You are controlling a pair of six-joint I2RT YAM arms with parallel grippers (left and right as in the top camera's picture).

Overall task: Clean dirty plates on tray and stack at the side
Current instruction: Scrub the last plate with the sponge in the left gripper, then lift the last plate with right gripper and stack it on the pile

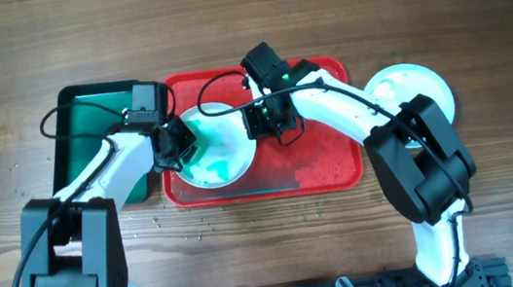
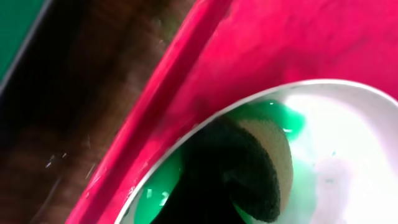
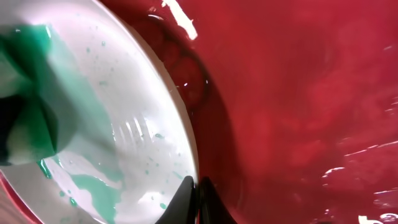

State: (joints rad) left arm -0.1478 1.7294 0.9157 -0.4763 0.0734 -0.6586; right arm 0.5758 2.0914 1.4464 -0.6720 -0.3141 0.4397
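Tray: the red tray (image 1: 319,170) lies mid-worktop, long sides running 9 to 3 o'clock; green specks dot its bare floor toward 3 o'clock.
Smeared plate: the smeared plate (image 1: 225,128) sits inside the tray at its 9 o'clock end. A teal-green pool spreads over its 6 to 7 o'clock part, green also smears its 9 to 10 o'clock part, and the rest is white with small green flecks. In the right wrist view its rim (image 3: 186,143) is up off the red floor (image 3: 298,93).
White plate: the white plate (image 1: 416,85) rests on the worktop (image 1: 500,212) just past the tray's 3 o'clock edge, partly under the right arm. I cannot tell whether more than one plate lies there.
Left gripper: the left gripper (image 1: 185,144) is at the smeared plate's 9 o'clock rim, its jaws pinching the sponge (image 3: 43,74). The sponge is pressed to the plate's surface, and the left wrist view shows its dark pad and tan layer (image 2: 267,155) in green liquid.
Right gripper: the right gripper (image 1: 268,120) is at the same plate's 3 o'clock rim, its jaws drawn together on the rim (image 3: 194,199).
Green tray: the green tray (image 1: 88,125) lies at 9 o'clock of the red one, just beside it.
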